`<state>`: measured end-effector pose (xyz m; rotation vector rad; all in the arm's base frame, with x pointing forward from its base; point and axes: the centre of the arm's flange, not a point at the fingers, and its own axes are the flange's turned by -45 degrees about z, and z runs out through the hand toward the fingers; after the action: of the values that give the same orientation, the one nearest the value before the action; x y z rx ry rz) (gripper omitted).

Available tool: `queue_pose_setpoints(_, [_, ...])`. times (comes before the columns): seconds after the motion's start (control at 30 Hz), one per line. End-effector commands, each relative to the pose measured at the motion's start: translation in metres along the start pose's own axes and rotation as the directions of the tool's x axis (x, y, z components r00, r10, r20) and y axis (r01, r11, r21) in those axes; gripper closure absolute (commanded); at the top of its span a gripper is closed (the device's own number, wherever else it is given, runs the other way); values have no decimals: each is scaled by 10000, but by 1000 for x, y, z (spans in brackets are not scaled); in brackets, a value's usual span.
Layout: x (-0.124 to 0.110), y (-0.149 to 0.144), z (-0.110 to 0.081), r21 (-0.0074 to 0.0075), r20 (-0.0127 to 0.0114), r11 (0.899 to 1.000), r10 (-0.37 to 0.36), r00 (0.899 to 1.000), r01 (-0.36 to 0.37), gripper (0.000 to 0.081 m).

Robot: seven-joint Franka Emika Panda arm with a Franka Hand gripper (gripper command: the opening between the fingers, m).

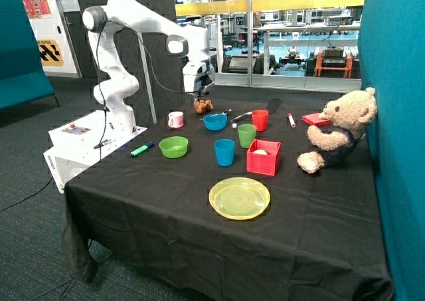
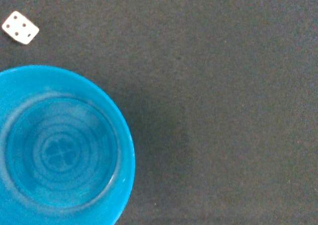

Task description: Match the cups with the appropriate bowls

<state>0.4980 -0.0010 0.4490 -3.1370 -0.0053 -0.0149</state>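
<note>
End effector hung over the far counter edge, near the blue bowl; nothing matched.
Grip state: cannot tell. Both cups stood loose: blue cup at 6 o'clock from blue bowl, green cup toward 4; green bowl lay at 9 from blue cup. Wrist view showed blue bowl empty, a die nearby. Judgement: descend centred over one cup rim, pinch the wall, avoid the red box.
</note>
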Motion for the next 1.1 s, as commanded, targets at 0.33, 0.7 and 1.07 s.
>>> queue_pose_setpoints(0.33, [7,9,4,-7,105,9299,-3679,9298,3679,451])
queue_pose_setpoints(0.7, [18,19,2,-9,105,9347,-3554,9347,3554,460])
queue_pose_setpoints(1.07, [37,36,6,-8,105,9339,-3575,9339,3575,463])
